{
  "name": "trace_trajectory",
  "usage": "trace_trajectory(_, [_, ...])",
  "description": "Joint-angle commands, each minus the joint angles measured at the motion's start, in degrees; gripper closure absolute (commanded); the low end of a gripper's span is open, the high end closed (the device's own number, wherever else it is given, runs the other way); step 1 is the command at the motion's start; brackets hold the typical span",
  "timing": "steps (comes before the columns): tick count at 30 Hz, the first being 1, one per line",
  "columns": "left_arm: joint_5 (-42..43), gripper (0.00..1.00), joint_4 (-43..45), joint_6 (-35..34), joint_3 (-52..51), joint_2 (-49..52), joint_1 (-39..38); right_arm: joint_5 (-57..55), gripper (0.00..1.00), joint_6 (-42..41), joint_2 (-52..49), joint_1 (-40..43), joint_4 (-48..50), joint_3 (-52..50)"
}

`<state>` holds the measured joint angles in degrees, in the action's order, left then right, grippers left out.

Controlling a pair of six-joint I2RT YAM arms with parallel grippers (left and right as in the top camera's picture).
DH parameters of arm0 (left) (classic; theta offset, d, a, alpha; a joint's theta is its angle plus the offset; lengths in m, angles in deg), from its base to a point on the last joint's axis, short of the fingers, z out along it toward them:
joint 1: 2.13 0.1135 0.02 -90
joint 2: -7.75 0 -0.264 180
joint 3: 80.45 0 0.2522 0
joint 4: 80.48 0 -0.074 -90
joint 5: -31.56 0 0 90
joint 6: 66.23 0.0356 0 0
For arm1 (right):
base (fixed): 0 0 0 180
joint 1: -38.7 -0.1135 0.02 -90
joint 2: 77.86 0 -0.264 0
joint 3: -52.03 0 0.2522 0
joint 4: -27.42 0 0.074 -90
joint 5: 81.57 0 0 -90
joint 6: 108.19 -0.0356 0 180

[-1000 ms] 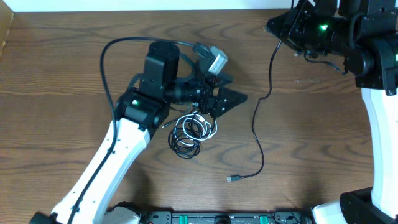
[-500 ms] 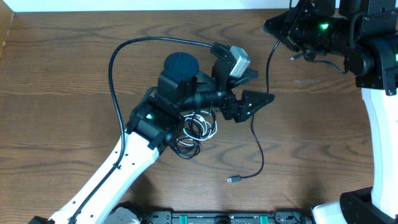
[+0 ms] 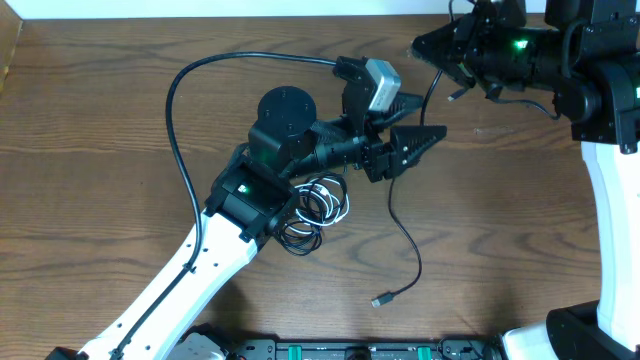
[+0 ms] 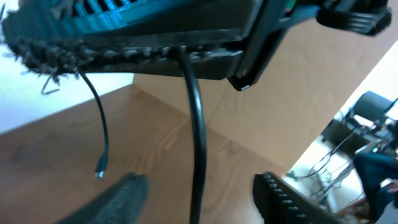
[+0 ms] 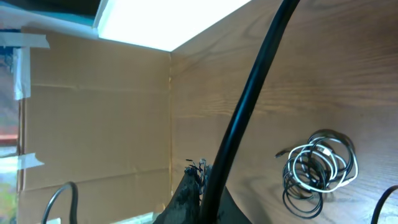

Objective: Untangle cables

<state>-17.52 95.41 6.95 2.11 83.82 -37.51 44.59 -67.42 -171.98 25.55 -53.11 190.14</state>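
Observation:
A long black cable point(image 3: 404, 235) hangs from my right gripper point(image 3: 440, 52), which is shut on its upper part. It runs down across the table to a small plug point(image 3: 378, 300). In the right wrist view the cable point(image 5: 249, 93) passes through the shut fingers point(image 5: 202, 186). My left gripper point(image 3: 412, 128) is open, with this cable between its jaws. The left wrist view shows the cable point(image 4: 196, 124) running between the spread fingers point(image 4: 199, 186) without being pinched. A tangled coil of black and white cables point(image 3: 310, 212) lies under the left arm and also shows in the right wrist view point(image 5: 318, 171).
A short cable end with a plug point(image 4: 99, 169) dangles below the right gripper. The left arm's own thick black cable point(image 3: 180, 90) loops over the table's left side. A cardboard wall point(image 5: 93, 106) stands at the table's left edge.
My left gripper has moved right and up from the coil to straddle the long black cable. The right gripper has shifted slightly left. The cable's lower plug has slid a little nearer the front.

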Motion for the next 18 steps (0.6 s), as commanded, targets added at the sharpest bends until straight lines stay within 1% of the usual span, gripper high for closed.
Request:
trace_trajectory(1, [-0.5, 0.51, 0.4, -0.1, 0.2, -0.1, -0.1, 2.0, 0.99, -0.5, 0.0, -0.3, -0.1, 0.5])
trace_trajectory(4, [-0.5, 0.62, 0.4, -0.1, 0.2, -0.1, -0.1, 2.4, 0.98, -0.5, 0.0, -0.5, -0.3, 0.5])
trace_trajectory(5, [-0.5, 0.67, 0.4, -0.1, 0.2, -0.1, -0.1, 2.6, 0.98, -0.5, 0.0, -0.5, -0.4, 0.5])
trace_trajectory(6, [-0.5, 0.75, 0.3, -0.1, 0.2, -0.1, -0.1, 2.6, 0.99, -0.5, 0.0, -0.5, -0.4, 0.5])
trace_trajectory(8, [-0.5, 0.86, 0.3, -0.7, 0.2, -0.1, -0.1, 2.6, 0.98, -0.5, 0.0, -0.5, -0.4, 0.5])
trace_trajectory(10, [-0.5, 0.92, 0.4, -1.3, 0.2, -0.1, -0.1, 2.6, 0.98, -0.4, 0.0, -0.5, -0.4, 0.5])
trace_trajectory(13, [-0.6, 0.92, 0.3, -1.3, 0.2, -0.1, -0.1, 2.6, 0.98, -0.4, 0.0, -0.5, -0.9, 0.5])
trace_trajectory(14, [-0.9, 0.92, 0.3, -1.5, 0.2, -0.1, -0.1, 2.6, 0.96, 0.4, 0.0, -0.5, -1.0, 0.5])
trace_trajectory(15, [-1.3, 0.92, 0.3, -1.9, 0.2, -0.1, -0.1, 2.4, 0.91, 1.8, 0.0, -0.5, -1.1, 0.5])
trace_trajectory(16, [-1.7, 0.93, 0.3, -2.4, 0.2, -0.1, -0.1, 1.6, 0.83, 3.6, 0.0, -0.5, -1.3, 0.5])
trace_trajectory(17, [-2.1, 0.93, 0.2, -2.6, 0.2, -0.1, -0.1, 0.1, 0.75, 5.7, 0.0, -0.5, -1.7, 0.5])
trace_trajectory(18, [-3.1, 0.92, -0.3, -3.0, 0.2, -0.1, -0.1, -2.3, 0.59, 7.6, 0.0, -0.5, -2.5, 0.5])
